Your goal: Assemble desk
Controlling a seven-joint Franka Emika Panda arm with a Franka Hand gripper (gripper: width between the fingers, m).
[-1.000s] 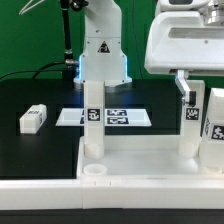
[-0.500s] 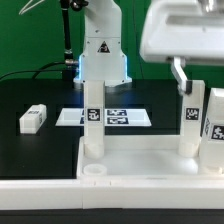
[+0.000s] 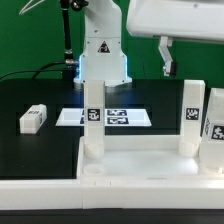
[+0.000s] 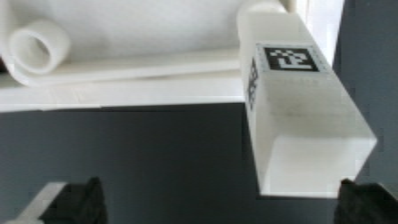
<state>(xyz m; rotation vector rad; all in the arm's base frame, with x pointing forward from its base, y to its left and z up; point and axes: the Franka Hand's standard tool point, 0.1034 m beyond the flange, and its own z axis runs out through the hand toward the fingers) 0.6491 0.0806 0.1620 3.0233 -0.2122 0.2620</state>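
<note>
The desk's white tabletop [image 3: 140, 165] lies at the front with its raised rim up. Three white tagged legs stand upright on it: one at the far left corner [image 3: 92, 115], one at the far right corner [image 3: 190, 115], and one at the exterior view's right edge [image 3: 214, 130]. A round socket [image 3: 94, 172] at the near left corner holds nothing. Another leg [image 3: 33, 119] lies loose on the black table. My gripper [image 3: 168, 62] hangs open above the leg at the exterior view's right edge, apart from it. The wrist view shows that leg [image 4: 294, 110], the tabletop [image 4: 125, 70] and my gripper [image 4: 217, 205], whose jaws hold nothing.
The marker board [image 3: 118, 117] lies flat on the black table behind the tabletop. The arm's white base [image 3: 100, 50] stands behind it, with cables at the back left.
My open gripper has risen from around the leg at the exterior view's right edge and drifted a little toward the exterior view's left. The leg stays upright in its corner.
</note>
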